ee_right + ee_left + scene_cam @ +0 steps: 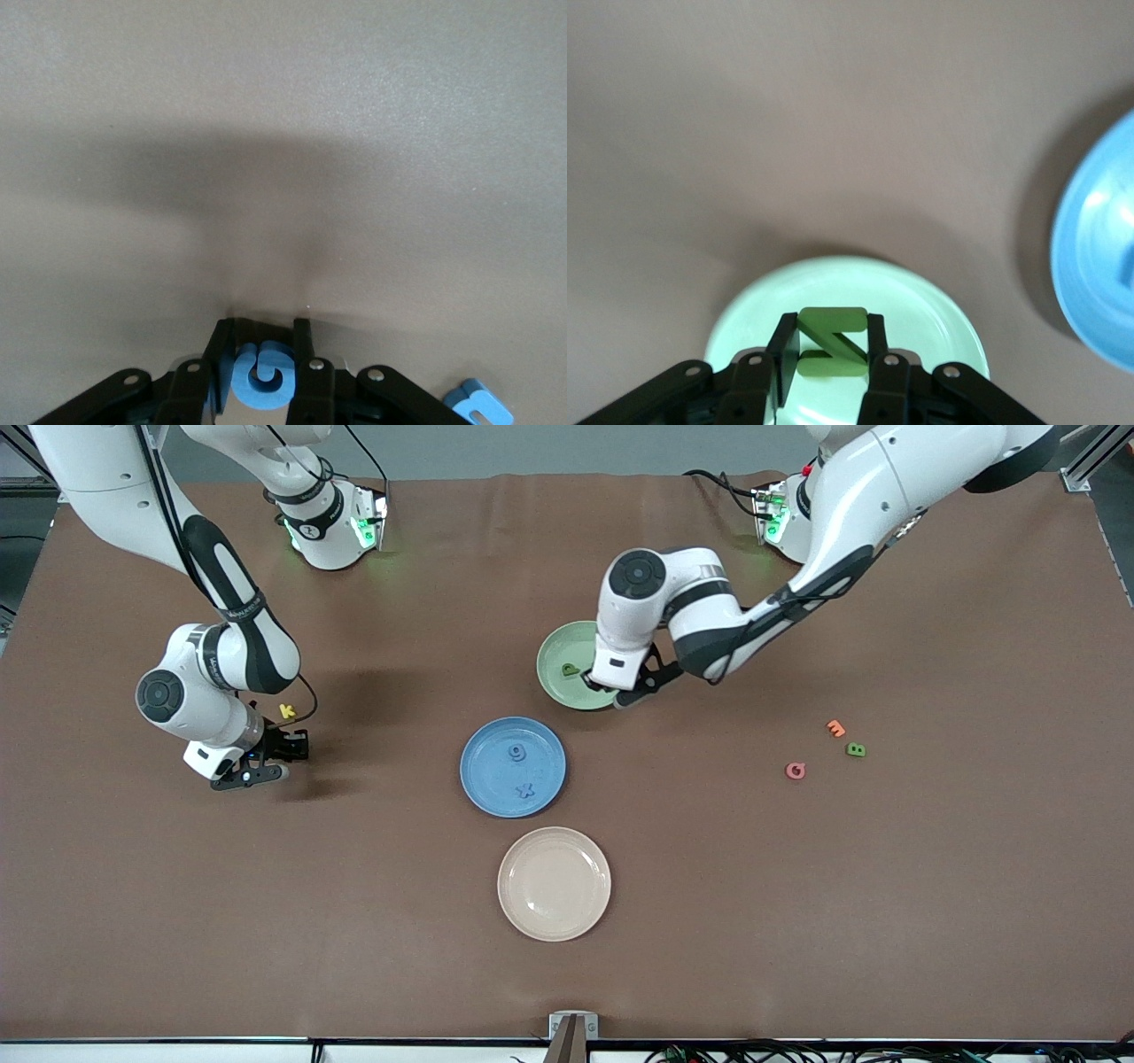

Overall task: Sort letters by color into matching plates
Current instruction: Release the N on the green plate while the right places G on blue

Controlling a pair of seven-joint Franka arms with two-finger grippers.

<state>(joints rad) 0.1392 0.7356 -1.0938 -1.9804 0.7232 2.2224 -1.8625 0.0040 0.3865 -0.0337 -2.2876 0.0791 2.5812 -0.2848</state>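
- At the left of the front view, the right hand [266,760] is sitting low at the brown table [930,921], clamped on a small curled blue foam letter [263,376]. A second blue foam piece [478,400] is lying just beside it on the table, and a tiny yellow foam letter K [286,710] is lying near the wrist.
- In the middle, the speckled blue round plate [478,779] is carrying a blue foam 9 [517,752] and a blue foam X [526,789]; below it, the cream plate [555,883] is bare.
- Just right of centre, the left hand [604,688] is pinching a green foam Z [831,342] by its flat side faces over the pale green round plate [556,657], where a green foam P [570,669] is already lying.
- At the right, a green foam B [855,749], an orange foam piece [835,728] and a pink foam G [796,771] are lying close together.
- The foam looks feather-light and squashy, so a gentle pinch across opposite flat faces should be holding it best; a thin edge would likely be slipping.
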